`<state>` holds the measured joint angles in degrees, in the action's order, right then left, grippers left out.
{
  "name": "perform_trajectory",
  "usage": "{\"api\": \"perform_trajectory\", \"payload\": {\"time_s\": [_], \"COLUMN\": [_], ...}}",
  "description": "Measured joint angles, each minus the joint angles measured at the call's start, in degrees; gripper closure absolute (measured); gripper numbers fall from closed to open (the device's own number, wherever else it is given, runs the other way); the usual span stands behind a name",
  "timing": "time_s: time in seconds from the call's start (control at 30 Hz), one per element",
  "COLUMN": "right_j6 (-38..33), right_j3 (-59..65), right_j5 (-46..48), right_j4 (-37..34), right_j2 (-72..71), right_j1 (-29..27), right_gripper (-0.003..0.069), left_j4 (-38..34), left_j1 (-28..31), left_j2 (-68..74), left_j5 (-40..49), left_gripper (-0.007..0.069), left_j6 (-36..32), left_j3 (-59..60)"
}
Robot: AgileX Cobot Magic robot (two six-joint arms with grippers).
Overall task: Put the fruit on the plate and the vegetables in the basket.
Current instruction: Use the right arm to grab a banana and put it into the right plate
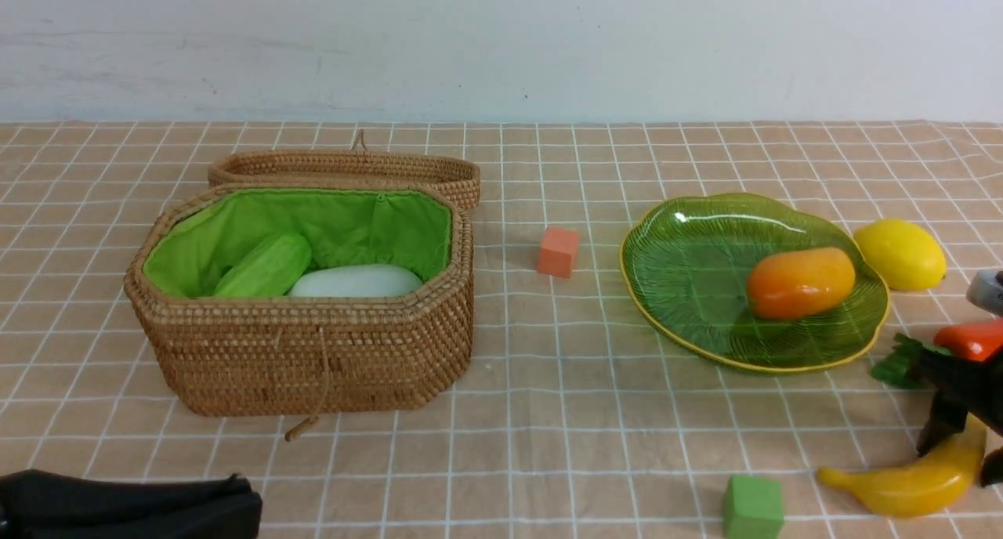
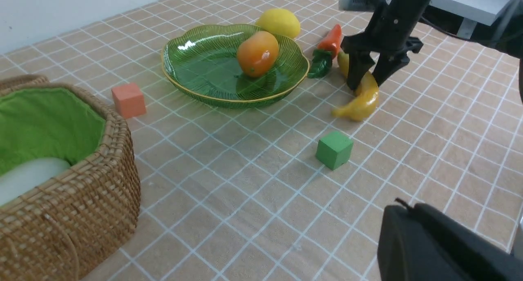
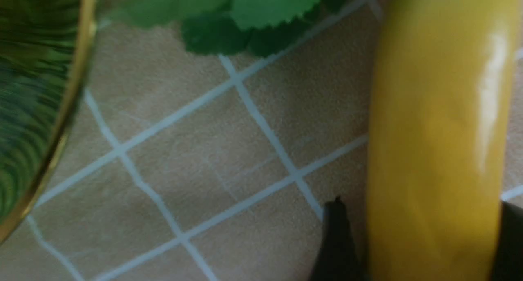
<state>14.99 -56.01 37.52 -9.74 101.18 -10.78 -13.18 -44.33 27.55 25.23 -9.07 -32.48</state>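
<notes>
The banana [image 1: 917,480] lies on the cloth at the front right. My right gripper [image 1: 964,453] is down over it, open, with one finger on each side; the right wrist view shows the banana [image 3: 433,150] between the fingers, with a thin gap at one finger. The mango [image 1: 799,283] lies on the green plate [image 1: 689,288]. The lemon [image 1: 901,253] sits just behind the plate's right rim. The red-orange pepper [image 1: 972,339] lies beside my right gripper. The gourd [image 1: 266,266] and white radish [image 1: 356,280] lie in the basket [image 1: 313,359]. The eggplant is out of view. My left gripper [image 1: 243,496] is shut and empty at the front left.
The basket's lid [image 1: 345,167] leans behind the basket. A small orange cube [image 1: 557,251] sits between basket and plate. A small green cube [image 1: 752,508] sits at the front, left of the banana. The pepper's leaves [image 1: 901,363] touch the plate's front right rim.
</notes>
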Motion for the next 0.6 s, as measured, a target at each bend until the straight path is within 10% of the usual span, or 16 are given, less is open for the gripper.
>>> {"api": "perform_trajectory", "payload": {"time_s": [0.23,0.6], "right_j6": [-2.83,-7.4], "right_j3": [-0.48,-12.78], "right_j5": [2.57,7.42], "right_j4": [0.35,-5.15], "right_j2": [-0.22,-11.46], "right_j1": [-0.05,6.01], "right_gripper": [0.0351,0.0345], "left_j4": [0.0,0.0], "left_j1": [0.0,0.0], "left_j2": [0.0,0.0], "left_j5": [-0.16,-1.28], "left_gripper": [0.0638,0.0638], "left_j6": [-0.15,-0.13], "left_j3": [0.0,0.0]}}
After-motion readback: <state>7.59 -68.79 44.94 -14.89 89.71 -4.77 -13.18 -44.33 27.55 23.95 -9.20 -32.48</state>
